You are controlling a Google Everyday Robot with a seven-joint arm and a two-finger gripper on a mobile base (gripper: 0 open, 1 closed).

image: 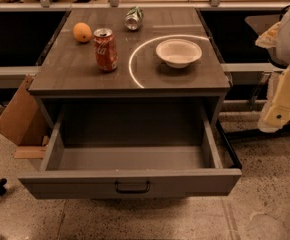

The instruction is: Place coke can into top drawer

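Note:
The coke can (105, 49) is red with white script and a silver top. It stands upright on the left part of the cabinet top (85, 74). The top drawer (70, 183) is pulled wide open below it, with nothing showing inside. Its dark bar handle (132, 187) is centred on the front panel. My gripper (276, 115) hangs at the right edge of the view, to the right of the cabinet, higher than the open drawer and well away from the can.
An orange (82, 32) lies behind and left of the can. A silver-green can (133, 18) lies on its side at the back. A white bowl (178, 52) sits on the right. A cardboard box (19, 115) leans at the cabinet's left.

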